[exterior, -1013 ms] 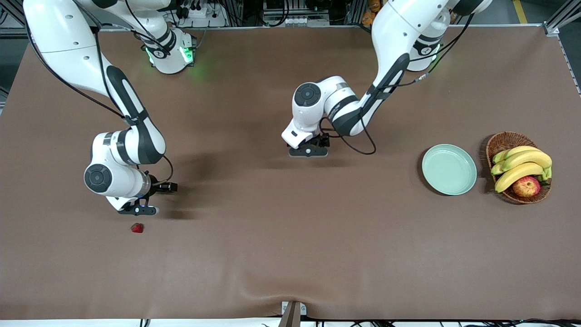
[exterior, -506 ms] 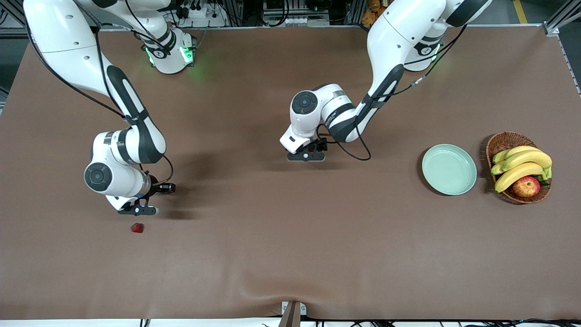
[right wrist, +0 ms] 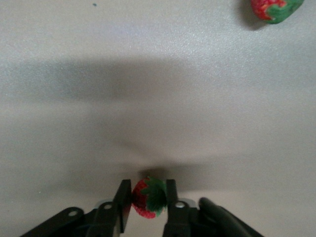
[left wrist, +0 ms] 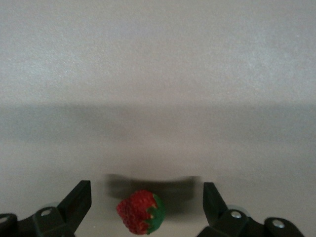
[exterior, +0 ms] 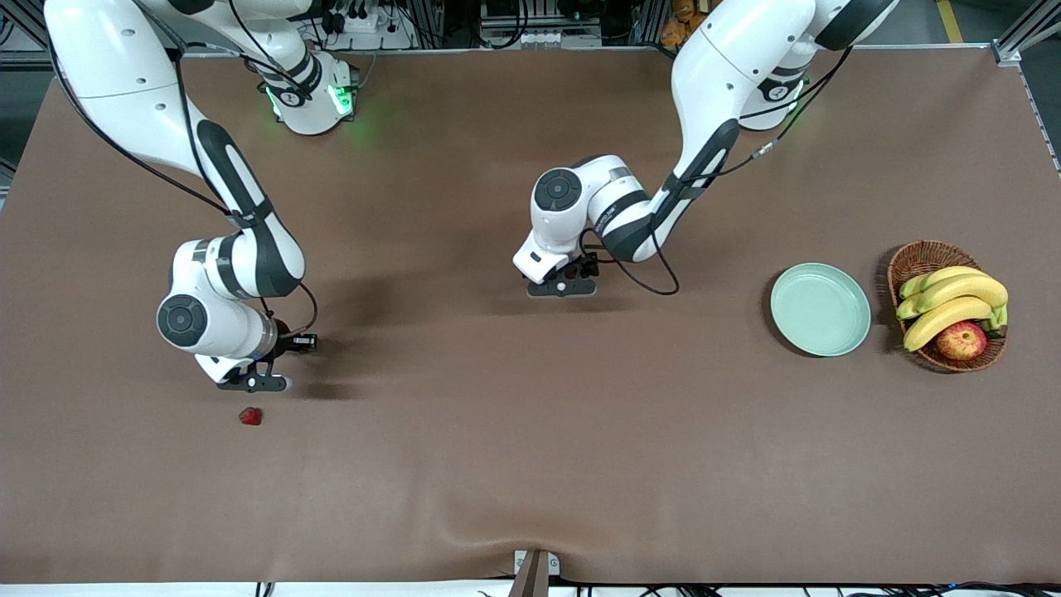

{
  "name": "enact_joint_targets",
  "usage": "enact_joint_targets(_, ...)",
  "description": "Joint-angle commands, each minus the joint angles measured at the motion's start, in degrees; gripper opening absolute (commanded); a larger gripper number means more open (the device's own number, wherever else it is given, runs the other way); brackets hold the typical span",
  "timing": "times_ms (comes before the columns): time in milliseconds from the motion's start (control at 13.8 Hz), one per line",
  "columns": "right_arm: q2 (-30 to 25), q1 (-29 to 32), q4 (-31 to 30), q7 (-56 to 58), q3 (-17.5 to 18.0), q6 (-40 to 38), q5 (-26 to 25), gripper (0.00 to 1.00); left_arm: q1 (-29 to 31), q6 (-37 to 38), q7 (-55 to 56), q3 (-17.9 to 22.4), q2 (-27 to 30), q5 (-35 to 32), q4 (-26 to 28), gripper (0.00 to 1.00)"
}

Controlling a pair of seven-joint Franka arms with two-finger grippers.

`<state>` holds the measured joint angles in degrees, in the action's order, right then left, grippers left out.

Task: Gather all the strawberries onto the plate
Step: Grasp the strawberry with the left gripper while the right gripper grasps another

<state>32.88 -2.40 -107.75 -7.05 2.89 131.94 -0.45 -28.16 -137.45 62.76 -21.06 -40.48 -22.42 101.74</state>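
in the front view the left gripper [exterior: 562, 288] and right gripper [exterior: 252, 384] are covered from above by their own wrists, so the strawberry under each is hidden there. the left wrist view cuts both fingers [left wrist: 74, 205] at its edge, just beside a strawberry [left wrist: 140, 211]. the right wrist view crops another strawberry [right wrist: 274, 9] at its edge, and its fingers [right wrist: 124, 202] hide the sides of the gripped strawberry [right wrist: 148, 197].

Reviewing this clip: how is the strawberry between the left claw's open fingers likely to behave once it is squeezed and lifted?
The strawberry looks tiny beside the left claw, so it is probably very light. It is rounded and tapered, so it may roll or pivot if one finger touches first. Its pitted skin should give some grip; the right claw holds a similar berry squarely.
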Motion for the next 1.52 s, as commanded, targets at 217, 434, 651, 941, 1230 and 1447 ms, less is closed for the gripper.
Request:
enact_joint_targets(217, -1.0, 0.4, -1.2, 0.3, 0.3, 0.2, -1.2, 0.03, 1.0, 0.0, 1.9, 0.1, 0.1, -1.6, 0.8, 1.0)
enact_joint_targets(434, -1.2, 0.3, -1.0, 0.3, 0.3, -0.1, -1.2, 0.0, 0.6, 0.0, 2.7, -0.1, 0.1, -1.6, 0.8, 1.0)
enact_joint_targets(651, -1.5, 0.2, 0.2, 0.3, 0.4, -2.4, -1.2, 0.0, 0.4, 0.0, 3.2, -0.4, 0.2, -1.7, 1.4, 1.0)
enact_joint_targets(941, -2.4, 0.3, 3.0, 0.1, 0.6, -7.8, -1.0, 0.0, 0.0, 0.1, 3.4, -0.4, 0.2, -1.6, 2.1, 0.45)
enact_joint_targets(1230, -2.6, 0.4, 3.7, -0.1, 0.6, -8.0, -1.0, 0.0, 0.0, 0.3, 4.1, -0.4, 0.2, -1.6, 2.1, 0.05)
enact_joint_targets(1447, -2.6, 0.2, 3.9, -0.2, 0.6, -8.5, -1.0, 0.0, 0.0, 0.4, 4.2, -0.4, 0.4, -1.6, 2.1, 0.0)
